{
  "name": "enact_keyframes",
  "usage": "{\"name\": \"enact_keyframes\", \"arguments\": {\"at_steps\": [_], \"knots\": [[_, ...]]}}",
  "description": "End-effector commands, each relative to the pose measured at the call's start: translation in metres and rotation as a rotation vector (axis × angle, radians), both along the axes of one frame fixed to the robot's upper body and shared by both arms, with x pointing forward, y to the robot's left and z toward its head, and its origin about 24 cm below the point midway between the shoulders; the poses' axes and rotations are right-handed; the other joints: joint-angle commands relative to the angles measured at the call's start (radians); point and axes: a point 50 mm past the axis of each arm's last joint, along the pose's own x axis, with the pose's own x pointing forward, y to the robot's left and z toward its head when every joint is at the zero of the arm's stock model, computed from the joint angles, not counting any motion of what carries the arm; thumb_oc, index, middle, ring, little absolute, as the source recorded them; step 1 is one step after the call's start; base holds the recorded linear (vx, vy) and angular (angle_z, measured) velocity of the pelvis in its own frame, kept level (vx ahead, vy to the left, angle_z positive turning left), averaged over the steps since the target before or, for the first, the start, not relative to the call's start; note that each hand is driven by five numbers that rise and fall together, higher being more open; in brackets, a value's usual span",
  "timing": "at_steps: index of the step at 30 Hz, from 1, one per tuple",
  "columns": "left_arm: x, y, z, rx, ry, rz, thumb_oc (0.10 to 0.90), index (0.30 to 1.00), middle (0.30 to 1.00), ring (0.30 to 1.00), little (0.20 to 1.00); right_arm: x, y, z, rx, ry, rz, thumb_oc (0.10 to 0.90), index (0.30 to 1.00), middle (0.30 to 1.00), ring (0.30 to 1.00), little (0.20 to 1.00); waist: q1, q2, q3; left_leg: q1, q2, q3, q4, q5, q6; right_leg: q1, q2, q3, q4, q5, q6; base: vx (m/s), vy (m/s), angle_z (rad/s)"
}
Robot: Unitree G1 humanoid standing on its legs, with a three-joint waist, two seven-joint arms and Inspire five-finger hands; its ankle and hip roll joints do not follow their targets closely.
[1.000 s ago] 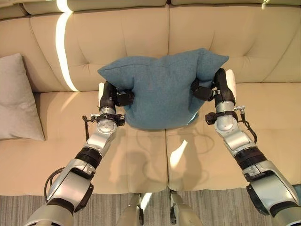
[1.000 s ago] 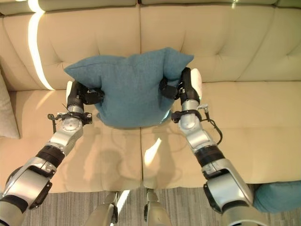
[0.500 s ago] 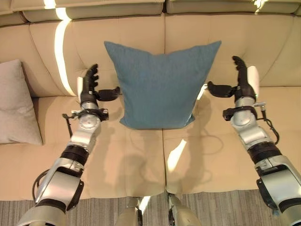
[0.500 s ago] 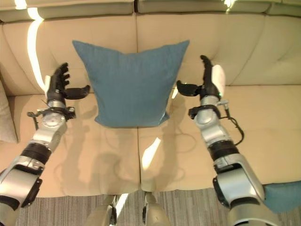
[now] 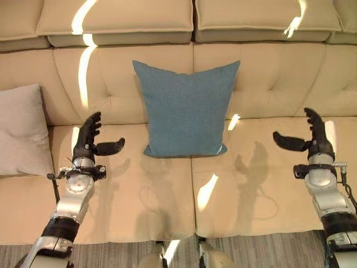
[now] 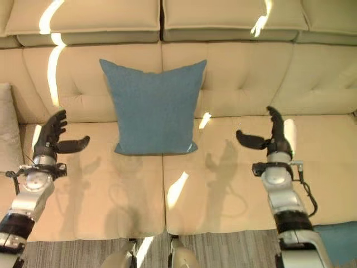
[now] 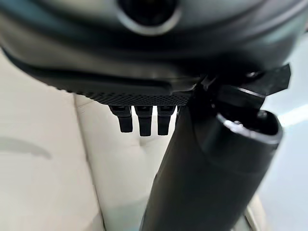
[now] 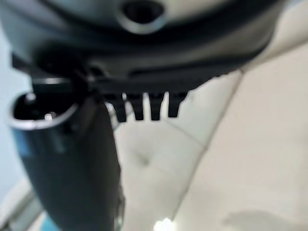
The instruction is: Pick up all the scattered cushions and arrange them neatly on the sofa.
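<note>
Square teal-blue fabric cushion [image 5: 187, 109] is standing upright on the beige tufted sofa [image 5: 268, 184], leaning back against the backrest, bottom edge sitting on the seat right over the seam between the two middle seat sections. Top corners are sticking up, surface looking smooth. Nothing is touching it.

Left hand [image 5: 89, 142] is hovering over the seat to the cushion's left, well apart from it, fingers straight and spread, thumb sticking out toward the cushion. It's holding nothing. Left wrist view is agreeing: fingers [image 7: 139, 120] extended in a row, thumb out in front, only pale sofa upholstery past them.

Right hand [image 5: 312, 137] is mirroring it on the cushion's right, farther out, fingers straight up, thumb pointing inward toward the cushion. Also empty. Right wrist view is showing straight fingers [image 8: 144, 108] over the tufted sofa surface.

Light grey fabric pillow [image 5: 22, 131] is leaning against the backrest at the sofa's left end, well apart from the teal one and just outboard of the left hand.

A teal-blue rounded piece [image 6: 334, 237] is peeking in at the lower right corner, off the front edge of the sofa; can't tell what it is from that sliver.

Sunlight streaks are falling across backrest and seat.
</note>
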Motion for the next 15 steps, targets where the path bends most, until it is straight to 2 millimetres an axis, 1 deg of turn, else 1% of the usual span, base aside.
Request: {"name": "enact_keyframes", "arguments": {"at_steps": [1, 2, 3, 4, 5, 6, 7, 8, 10, 11, 15], "knots": [[-0.033, 0.008, -0.029, -0.059, 0.048, 0.044, 0.800, 0.900, 0.900, 0.900, 0.900, -0.036, -0.013, -0.025, -0.027, 0.073, -0.021, 0.800, 0.900, 0.900, 0.900, 0.900, 0.025, -0.018, -0.177, 0.028, -0.007, 0.019, 0.002, -0.090, -0.016, 0.003, -0.014, -0.037, 0.005, -0.068, 0.048, 0.03, -0.070, 0.16], [-0.044, 0.007, -0.047, -0.109, 0.109, 0.063, 0.800, 0.900, 0.900, 0.900, 0.900, -0.044, -0.011, -0.038, 0.019, 0.099, -0.032, 0.800, 0.900, 0.900, 0.900, 0.900, 0.028, -0.019, -0.178, 0.039, -0.006, 0.019, 0.002, -0.092, -0.014, 0.013, -0.013, -0.039, 0.005, -0.068, 0.046, 0.02, -0.048, 0.04], [-0.069, 0.008, -0.078, -0.158, 0.241, 0.099, 0.800, 0.900, 0.900, 0.900, 0.900, -0.061, -0.007, -0.062, 0.105, 0.160, -0.046, 0.800, 0.900, 0.900, 0.900, 0.900, 0.029, -0.019, -0.183, 0.063, -0.006, 0.024, 0.002, -0.098, -0.011, 0.038, -0.013, -0.041, 0.005, -0.070, 0.047, 0.02, -0.035, 0.03], [-0.069, 0.008, -0.078, -0.158, 0.242, 0.099, 0.800, 0.900, 0.900, 0.900, 0.900, -0.061, -0.007, -0.062, 0.105, 0.161, -0.046, 0.800, 0.900, 0.900, 0.900, 0.900, 0.029, -0.020, -0.182, 0.066, -0.006, 0.025, 0.002, -0.099, -0.010, 0.040, -0.012, -0.040, 0.005, -0.070, 0.047, 0.02, -0.032, -0.01], [-0.081, 0.006, -0.095, -0.180, 0.321, 0.111, 0.800, 0.900, 0.900, 0.900, 0.900, -0.068, -0.004, -0.075, 0.142, 0.201, -0.053, 0.800, 0.900, 0.900, 0.900, 0.900, 0.032, -0.021, -0.184, 0.079, -0.004, 0.030, 0.002, -0.101, -0.008, 0.051, -0.012, -0.041, 0.005, -0.070, 0.049, 0.00, -0.039, -0.04], [-0.104, 0.004, -0.121, -0.193, 0.458, 0.123, 0.800, 0.900, 0.900, 0.900, 0.900, -0.082, 0.003, -0.101, 0.200, 0.305, -0.054, 0.800, 0.900, 0.900, 0.900, 0.900, 0.033, -0.021, -0.185, 0.097, -0.002, 0.038, 0.002, -0.103, -0.004, 0.070, -0.011, -0.044, 0.005, -0.072, 0.049, 0.00, -0.044, -0.07], [-0.114, 0.004, -0.132, -0.200, 0.518, 0.134, 0.800, 0.900, 0.900, 0.900, 0.900, -0.089, 0.005, -0.111, 0.226, 0.348, -0.060, 0.800, 0.900, 0.900, 0.900, 0.900, 0.033, -0.021, -0.187, 0.107, -0.002, 0.041, 0.002, -0.106, -0.003, 0.078, -0.011, -0.043, 0.005, -0.073, 0.049, 0.00, -0.030, -0.07], [-0.114, 0.004, -0.132, -0.200, 0.518, 0.134, 0.800, 0.900, 0.900, 0.900, 0.900, -0.089, 0.005, -0.112, 0.226, 0.348, -0.060, 0.800, 0.900, 0.900, 0.900, 0.900, 0.033, -0.021, -0.186, 0.108, -0.002, 0.041, 0.002, -0.107, -0.003, 0.080, -0.011, -0.042, 0.005, -0.073, 0.049, 0.00, -0.013, -0.04], [-0.132, 0.002, -0.152, -0.215, 0.633, 0.167, 0.800, 0.900, 0.900, 0.900, 0.900, -0.100, 0.013, -0.132, 0.287, 0.420, -0.077, 0.800, 0.900, 0.900, 0.900, 0.900, 0.033, -0.022, -0.188, 0.122, 0.001, 0.046, 0.002, -0.109, -0.001, 0.095, -0.010, -0.040, 0.005, -0.075, 0.049, 0.00, -0.016, -0.04], [-0.148, 0.001, -0.167, -0.205, 0.728, 0.178, 0.800, 0.900, 0.900, 0.900, 0.900, -0.115, 0.018, -0.151, 0.319, 0.509, -0.090, 0.800, 0.900, 0.900, 0.900, 0.900, 0.033, -0.023, -0.188, 0.136, 0.002, 0.048, 0.002, -0.111, 0.001, 0.111, -0.008, -0.039, 0.005, -0.079, 0.048, 0.00, -0.031, -0.09], [-0.184, -0.006, -0.196, -0.167, 0.956, 0.190, 0.800, 0.900, 0.900, 0.900, 0.900, -0.139, 0.031, -0.179, 0.383, 0.640, -0.113, 0.800, 0.900, 0.900, 0.900, 0.900, 0.026, -0.023, -0.184, 0.159, 0.004, 0.045, 0.002, -0.117, 0.003, 0.134, -0.005, -0.037, 0.005, -0.088, 0.044, 0.00, -0.015, -0.03]]}}
